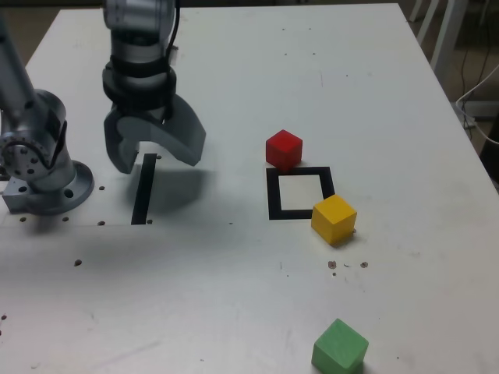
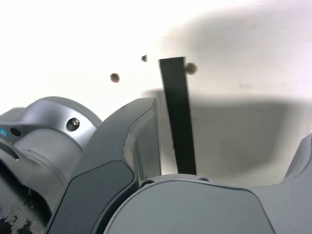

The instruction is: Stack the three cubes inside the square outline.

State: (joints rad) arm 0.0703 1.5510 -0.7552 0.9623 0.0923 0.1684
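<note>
1. Cubes first, as the exterior view shows them: none is stacked and none sits inside the square outline (image 1: 272, 193), whose white centre is bare. The red cube (image 1: 284, 149) stands at the outline's far edge, touching or overlapping the black border. The yellow cube (image 1: 334, 218) sits at the outline's near corner on the exterior view's right, covering part of the frame. The green cube (image 1: 340, 347) lies well apart, near the bottom edge of the picture, on the white table (image 1: 234, 296).

2. Same view, my own state: my gripper (image 1: 153, 159) hangs with its jaws spread wide and nothing between them, above the far end of the straight black strip (image 1: 143, 195), well to the exterior view's left of all three cubes. I judge the task not begun: three picks and three placements remain.

3. Same view, what is unclear: my arm's base (image 1: 43, 183) is cut off at the picture's edge, and I cannot tell how high my fingertips are above the table. The green cube's lower edge is cropped.

4. Wrist view: I see only my dark jaws apart, the black strip (image 2: 178, 122) running between them, a rounded grey part of my arm (image 2: 44, 141), small dark specks and my shadow on the table. No cube and no outline shows here, and the tabletop is washed out bright.
</note>
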